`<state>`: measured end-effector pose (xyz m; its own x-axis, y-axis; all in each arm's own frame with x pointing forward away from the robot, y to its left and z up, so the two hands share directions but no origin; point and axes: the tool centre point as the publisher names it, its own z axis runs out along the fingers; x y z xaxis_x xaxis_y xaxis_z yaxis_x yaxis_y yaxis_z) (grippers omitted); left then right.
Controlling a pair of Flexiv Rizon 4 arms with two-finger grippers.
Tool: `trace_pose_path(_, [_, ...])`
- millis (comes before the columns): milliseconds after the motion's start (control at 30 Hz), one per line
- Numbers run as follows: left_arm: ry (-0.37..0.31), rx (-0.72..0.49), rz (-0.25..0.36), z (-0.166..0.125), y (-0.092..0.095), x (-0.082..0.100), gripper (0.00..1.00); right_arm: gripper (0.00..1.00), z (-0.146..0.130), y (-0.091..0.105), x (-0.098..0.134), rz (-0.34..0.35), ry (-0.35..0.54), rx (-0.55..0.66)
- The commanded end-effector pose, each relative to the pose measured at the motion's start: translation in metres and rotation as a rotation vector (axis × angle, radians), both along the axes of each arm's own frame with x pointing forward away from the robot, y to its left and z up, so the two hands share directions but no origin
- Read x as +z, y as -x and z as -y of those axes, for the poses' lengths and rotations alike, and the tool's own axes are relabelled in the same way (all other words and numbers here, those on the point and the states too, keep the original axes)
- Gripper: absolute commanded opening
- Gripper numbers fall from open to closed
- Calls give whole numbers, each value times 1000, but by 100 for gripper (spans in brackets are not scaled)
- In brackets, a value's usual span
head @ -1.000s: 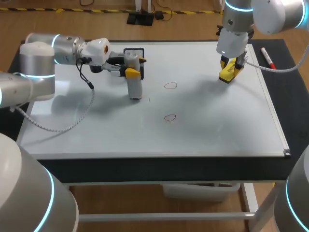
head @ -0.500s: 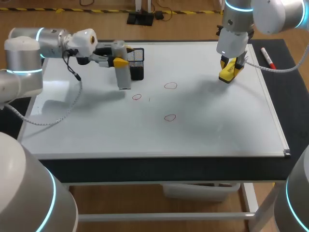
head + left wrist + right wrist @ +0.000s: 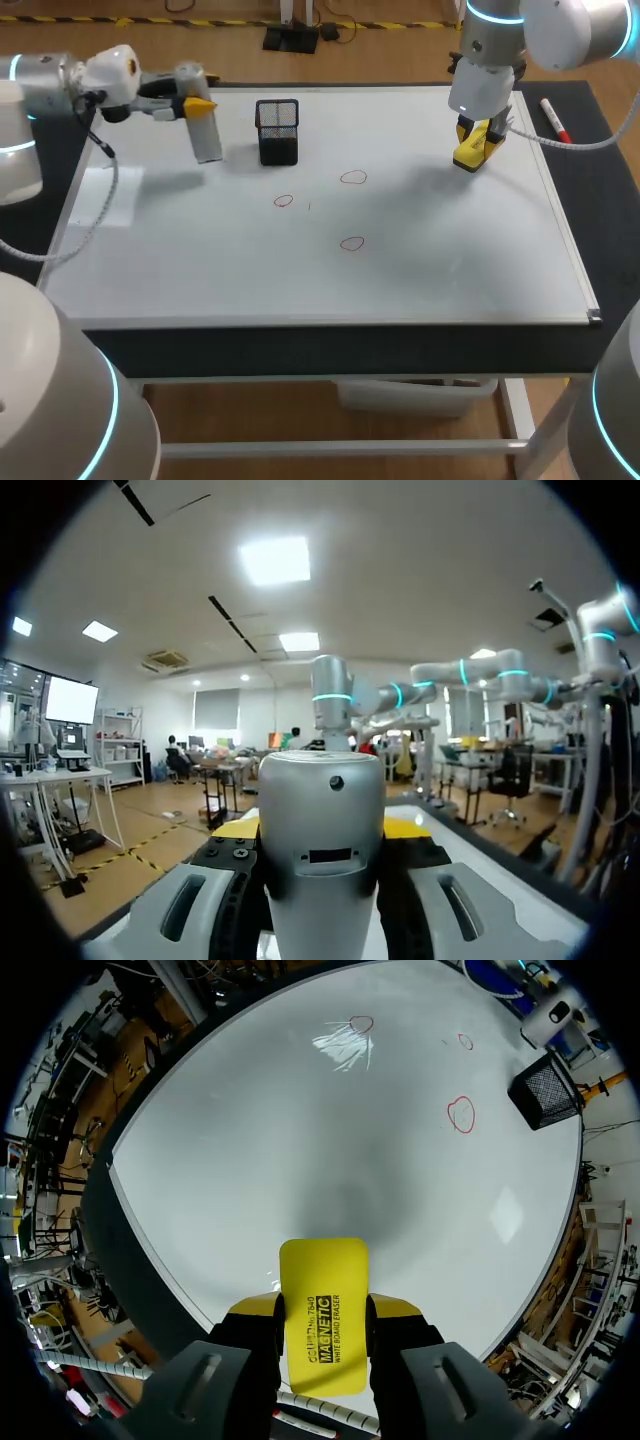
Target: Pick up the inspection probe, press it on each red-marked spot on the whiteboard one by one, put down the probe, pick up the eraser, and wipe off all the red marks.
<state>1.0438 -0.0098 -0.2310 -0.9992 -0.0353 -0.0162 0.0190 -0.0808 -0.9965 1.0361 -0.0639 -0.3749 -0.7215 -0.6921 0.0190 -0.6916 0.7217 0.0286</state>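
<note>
Over the far left of the whiteboard (image 3: 450, 250), grips the inspection probe (image 3: 205, 135) in the left gripper (image 3: 193, 101), both fingers closed on its grey body from two sides, tip pointing down, lifted off the surface. Near it, toward the middle, shows a black mesh basket (image 3: 277, 131) standing on the board. By the far right edge, pinches the yellow eraser (image 3: 322, 1280) in the right gripper (image 3: 322, 1312), fingers tight on both its sides. Mid-board, shows three red marks (image 3: 352, 178), well apart from both tools

Just a black-topped table (image 3: 300, 345) on white legs, wooden floor (image 3: 400, 40) behind it, hazard tape (image 3: 230, 22) striped across that floor.
</note>
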Motion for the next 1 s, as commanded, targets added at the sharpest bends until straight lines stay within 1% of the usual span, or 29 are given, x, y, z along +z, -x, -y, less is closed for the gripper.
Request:
trace_pose_path(33, [-11, 63, 0, -21, 3, 7, 0, 0, 0, -2, 1, -3, 5, 2])
trace_pose_path(167, [-26, 88, 2, -34, -3, 8, 0, 0, 0, -2, 1, -3, 5, 2])
trace_pose_path(333, [-34, 101, 0, -40, -6, 7, 0, 0, 0, -2, 1, -3, 5, 2])
trace_pose_path(767, [-57, 119, -9, -44, -8, 3, 0, 0, 0, -2, 1, -3, 5, 2])
trace_pose_path(1000, [-57, 119, -9, -44, -8, 3, 0, 0, 0, -2, 1, -3, 5, 2])
